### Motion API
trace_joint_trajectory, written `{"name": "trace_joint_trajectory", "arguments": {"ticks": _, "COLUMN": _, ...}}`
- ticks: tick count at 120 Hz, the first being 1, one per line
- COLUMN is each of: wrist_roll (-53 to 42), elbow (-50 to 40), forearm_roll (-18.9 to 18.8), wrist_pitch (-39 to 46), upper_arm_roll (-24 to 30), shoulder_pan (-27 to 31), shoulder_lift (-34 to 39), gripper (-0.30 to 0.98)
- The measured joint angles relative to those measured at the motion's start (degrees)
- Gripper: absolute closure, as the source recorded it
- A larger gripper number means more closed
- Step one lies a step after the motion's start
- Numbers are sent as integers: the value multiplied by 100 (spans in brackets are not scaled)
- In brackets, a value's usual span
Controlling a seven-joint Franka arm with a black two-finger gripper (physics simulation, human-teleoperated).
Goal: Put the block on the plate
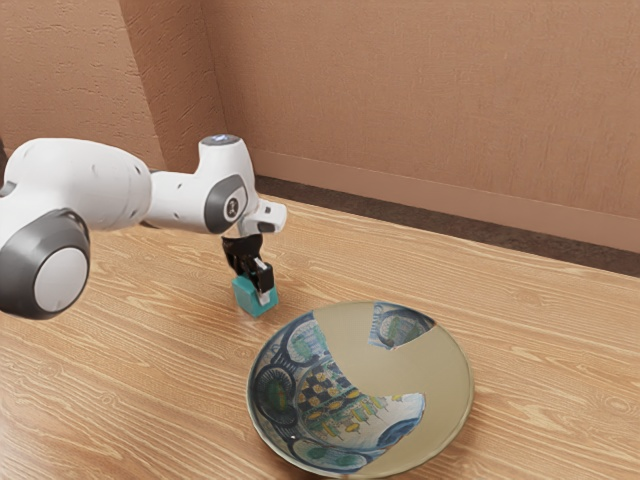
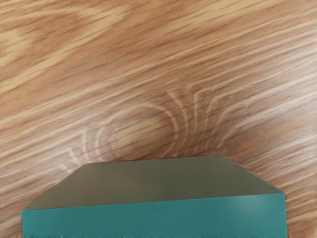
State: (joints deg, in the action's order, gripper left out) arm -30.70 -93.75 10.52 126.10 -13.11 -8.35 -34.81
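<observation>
1. Here's the gripper point(image 1: 255, 289), angled down at the bench point(image 1: 130, 370), fingers parted by just the block's width and pinching the teal block point(image 1: 243, 296) between them
2. One finger lies right across the block's near side in the exterior view; the far one is largely hidden
3. And there's the block in the wrist view too, big and close under the hand, wood grain beyond it; whether it touches the bench, I can't tell
4. Over to the patterned plate point(image 1: 445, 375), sitting on the bench toward the exterior view's right, near the block but apart from it, so the block is off the plate
</observation>
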Motion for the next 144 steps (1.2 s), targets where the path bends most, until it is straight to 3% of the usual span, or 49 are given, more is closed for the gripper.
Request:
{"name": "trace_joint_trajectory", "arguments": {"ticks": 20, "wrist_roll": -43, "elbow": -107, "forearm_roll": -12, "wrist_pitch": -56, "upper_arm_roll": -10, "shoulder_pan": -10, "shoulder_lift": 436, "gripper": 31}}
{"name": "trace_joint_trajectory", "arguments": {"ticks": 41, "wrist_roll": -75, "elbow": -780, "forearm_roll": -33, "wrist_pitch": -93, "upper_arm_roll": -7, "shoulder_pan": -158, "shoulder_lift": 1459, "gripper": 32}}
{"name": "trace_joint_trajectory", "arguments": {"ticks": 76, "wrist_roll": -97, "elbow": -1267, "forearm_roll": -42, "wrist_pitch": -407, "upper_arm_roll": -3, "shoulder_pan": -975, "shoulder_lift": 2260, "gripper": 33}}
{"name": "trace_joint_trajectory", "arguments": {"ticks": 104, "wrist_roll": -103, "elbow": -1502, "forearm_roll": -41, "wrist_pitch": -575, "upper_arm_roll": 6, "shoulder_pan": -1703, "shoulder_lift": 2231, "gripper": 33}}
{"name": "trace_joint_trajectory", "arguments": {"ticks": 144, "wrist_roll": -108, "elbow": -1062, "forearm_roll": 13, "wrist_pitch": -588, "upper_arm_roll": 402, "shoulder_pan": -2168, "shoulder_lift": 1311, "gripper": 34}}
